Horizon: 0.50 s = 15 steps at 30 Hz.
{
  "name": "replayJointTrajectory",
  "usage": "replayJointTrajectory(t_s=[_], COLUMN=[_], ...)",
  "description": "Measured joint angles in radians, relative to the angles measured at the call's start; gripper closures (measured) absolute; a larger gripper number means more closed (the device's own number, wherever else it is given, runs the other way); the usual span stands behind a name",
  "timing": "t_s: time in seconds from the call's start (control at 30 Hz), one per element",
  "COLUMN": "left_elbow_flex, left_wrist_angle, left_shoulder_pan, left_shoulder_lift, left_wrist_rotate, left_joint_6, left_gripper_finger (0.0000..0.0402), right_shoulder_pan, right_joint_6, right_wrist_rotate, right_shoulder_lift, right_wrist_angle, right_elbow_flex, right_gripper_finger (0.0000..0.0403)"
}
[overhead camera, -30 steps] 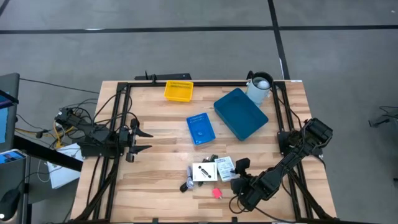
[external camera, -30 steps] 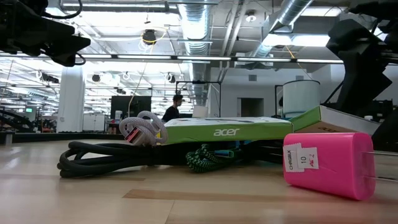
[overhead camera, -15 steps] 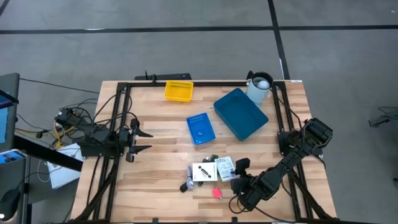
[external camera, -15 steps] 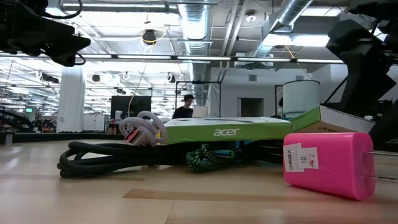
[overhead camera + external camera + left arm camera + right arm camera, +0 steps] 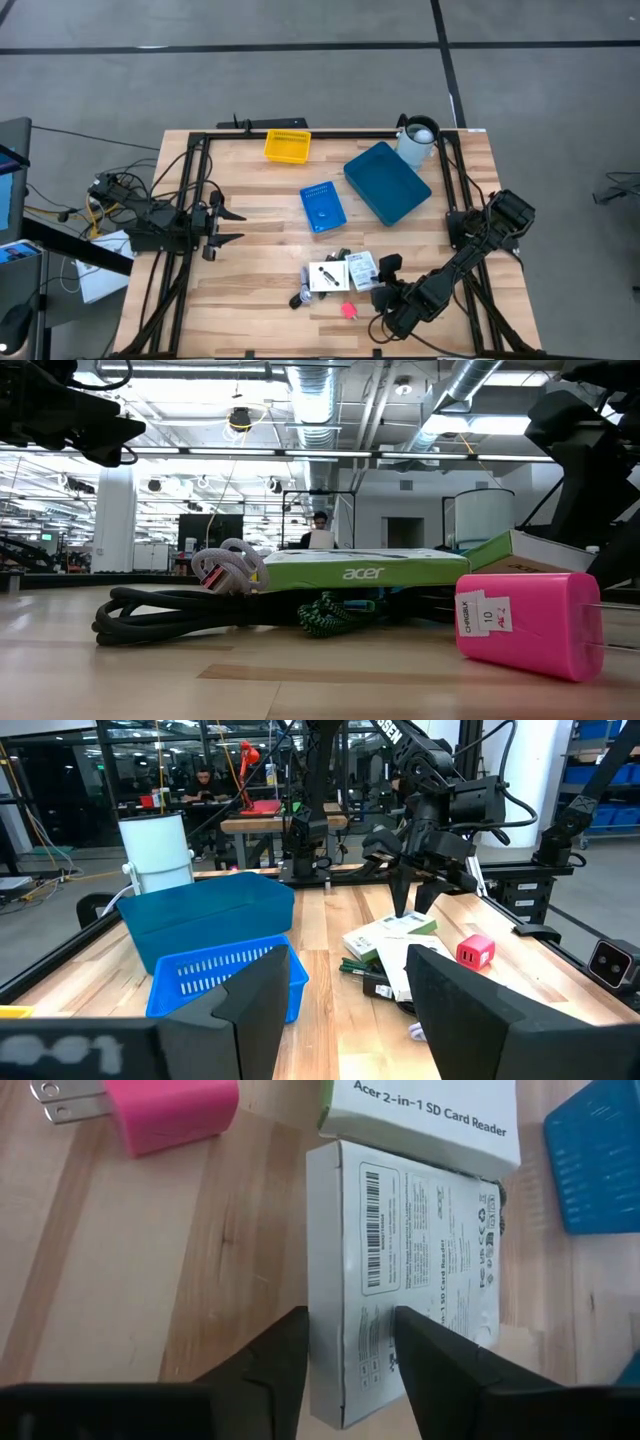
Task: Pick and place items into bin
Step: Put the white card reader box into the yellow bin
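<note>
Big blue bin [image 5: 388, 183] looks empty; right claw [image 5: 350, 1342] narrowly straddles white box [image 5: 415, 1260] edge.

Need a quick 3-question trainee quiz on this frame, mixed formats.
1. True or false: the pink plug lies inside the large blue bin.
2. Which gripper is over the white boxes? A) left B) right
3. Fill in: the yellow basket sits at the table's far edge, left of the ____ cup.

Key: 1 false, it lies on the table. 2 B, the right gripper; the left gripper waits at the left side. 3 white.
</note>
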Motion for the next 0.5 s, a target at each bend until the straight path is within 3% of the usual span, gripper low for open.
replayJointTrajectory(t_s=[0.5], left_elbow_flex=[0.0], left_wrist_angle=[0.0], left_shoulder_pan=[0.0], left_shoulder_lift=[0.0], left_wrist_rotate=[0.0], left_joint_6=[0.0], left_gripper_finger=[0.021], right_shoulder_pan=[0.0], right_joint_6=[0.008], right_wrist_rotate=[0.001], right_shoulder_lift=[0.0], right_wrist_angle=[0.0], right_elbow_flex=[0.0], right_gripper_finger=[0.0286])
